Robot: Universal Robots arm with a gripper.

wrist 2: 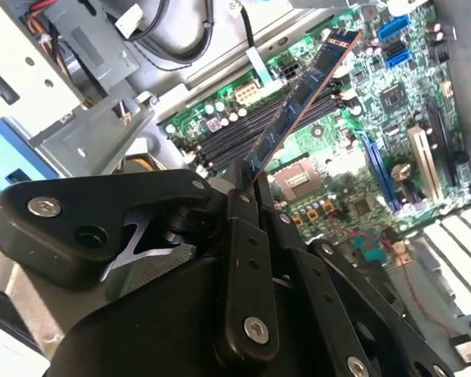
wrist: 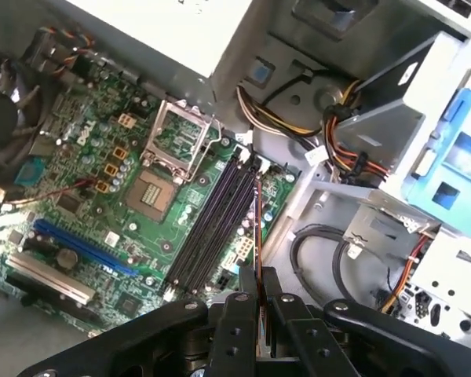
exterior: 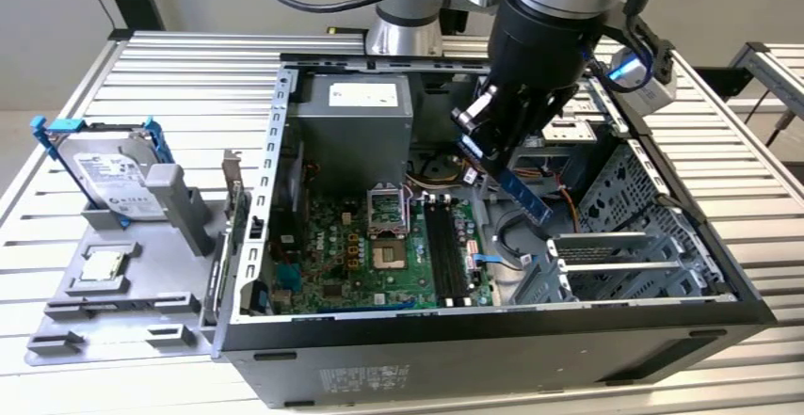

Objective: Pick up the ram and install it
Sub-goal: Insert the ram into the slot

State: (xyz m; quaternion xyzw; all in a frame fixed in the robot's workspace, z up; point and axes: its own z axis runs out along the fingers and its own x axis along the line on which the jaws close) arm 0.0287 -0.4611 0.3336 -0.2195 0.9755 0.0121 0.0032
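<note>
The ram [exterior: 522,192] is a long, narrow blue-dark stick with a row of chips, held tilted in the air above the open computer case. My gripper [exterior: 492,148] is shut on its upper half. In the second wrist view the ram [wrist 2: 298,98] runs out from between the black fingers [wrist 2: 247,236] toward the green motherboard [wrist 2: 361,133]. In the first wrist view the ram [wrist: 258,228] appears edge-on as a thin line over the black memory slots [wrist: 212,224]. The slots [exterior: 446,246] lie just to the exterior view's left of the stick's lower tip, beneath it.
The case wall [exterior: 270,180] and drive cage [exterior: 628,246] flank the motherboard. The open processor socket [exterior: 383,222] sits beside the slots. Outside the case, a grey tray [exterior: 126,283] holds a silver hard drive in a blue bracket [exterior: 113,175] and a square processor chip [exterior: 101,264]. Cable bundles [wrist: 337,133] hang near the drive bay.
</note>
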